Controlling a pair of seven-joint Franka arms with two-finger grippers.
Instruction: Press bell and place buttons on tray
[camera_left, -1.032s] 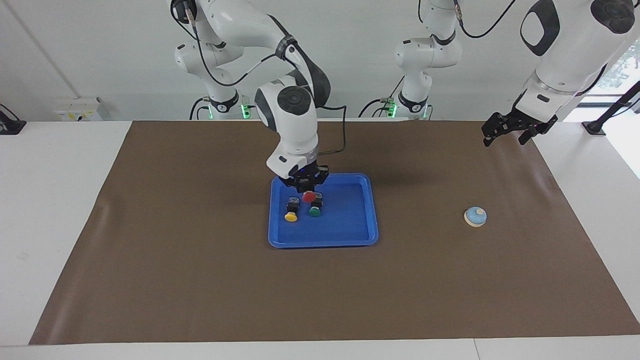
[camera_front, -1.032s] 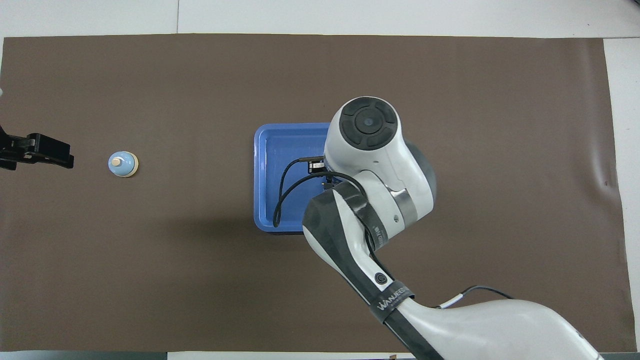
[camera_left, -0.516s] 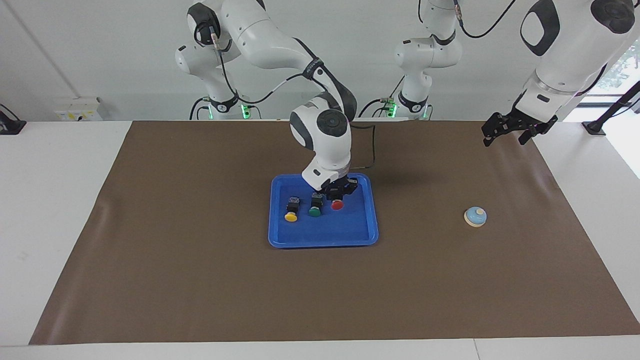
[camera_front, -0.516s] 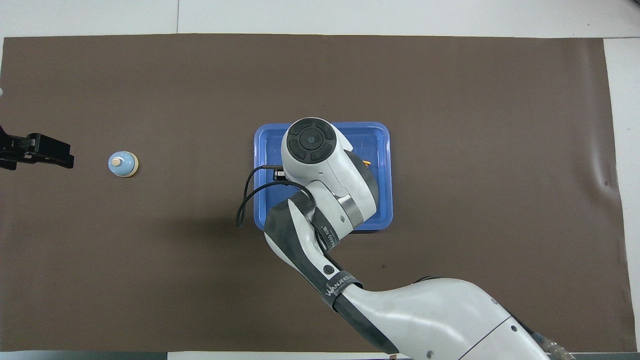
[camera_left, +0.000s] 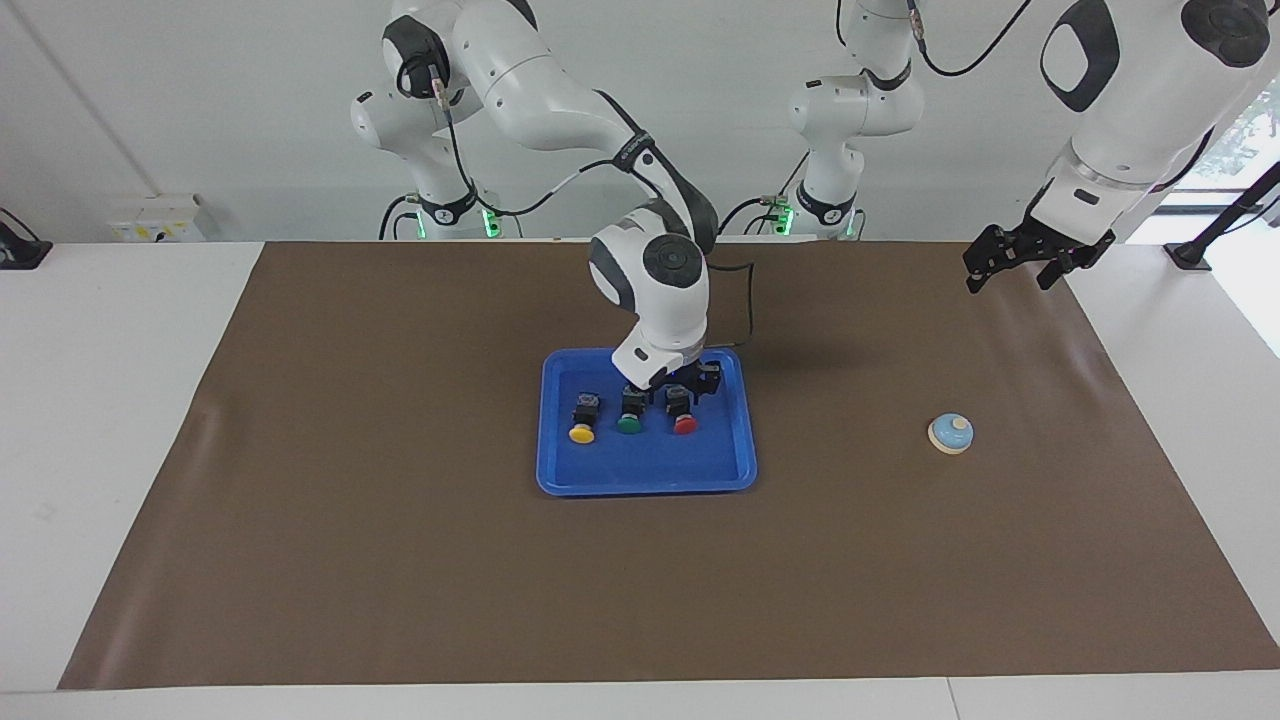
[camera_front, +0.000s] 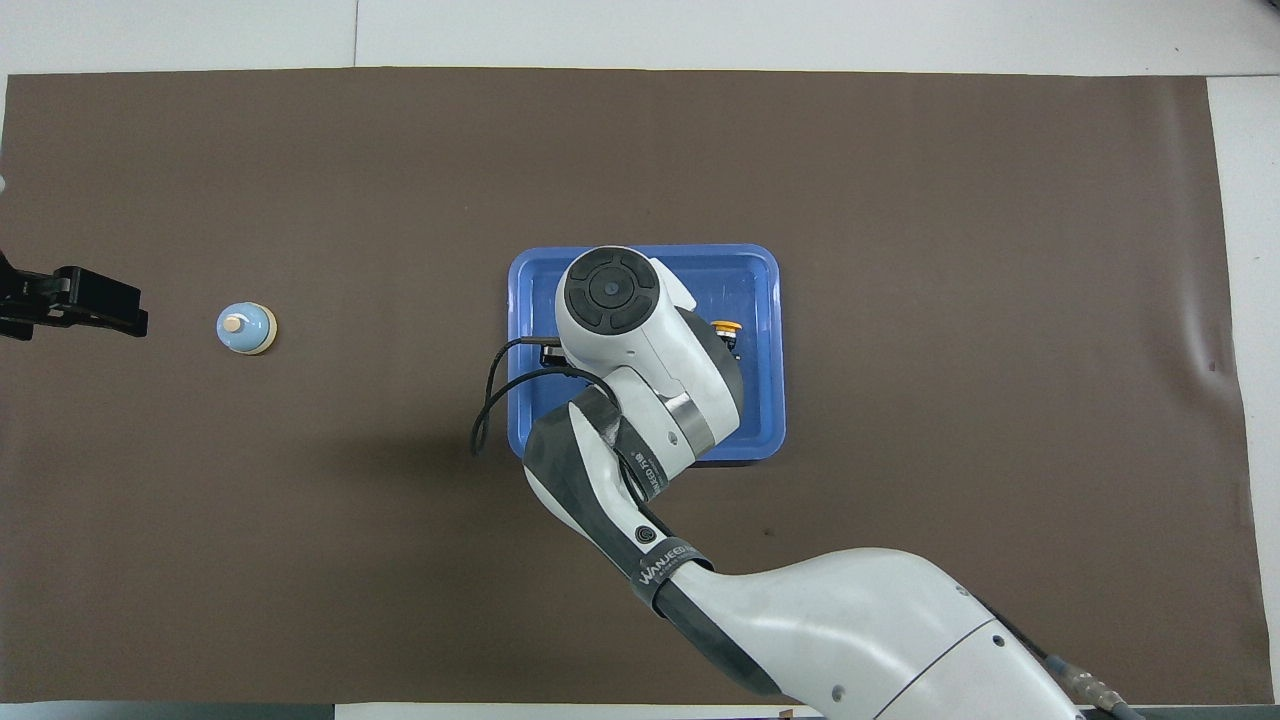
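Note:
The blue tray (camera_left: 640, 487) lies mid-table, and it also shows in the overhead view (camera_front: 760, 300). The yellow button (camera_left: 581, 432) and the green button (camera_left: 629, 424) lie in it side by side. My right gripper (camera_left: 684, 392) is low over the tray, opening at the black body of the red button (camera_left: 685, 424), which rests in the tray beside the green one. In the overhead view my right arm hides all but the yellow button (camera_front: 725, 328). The bell (camera_left: 950, 433) (camera_front: 245, 327) stands on the mat toward the left arm's end. My left gripper (camera_left: 1008, 280) (camera_front: 125, 305) waits open in the air over the mat's edge.
A brown mat (camera_left: 400, 560) covers most of the white table. The right arm's black cable (camera_front: 490, 400) hangs over the tray's rim toward the bell's end.
My right gripper carried the red button from above the green one toward the left arm's end and lowered it into the tray beside the green button. The left arm has not moved.

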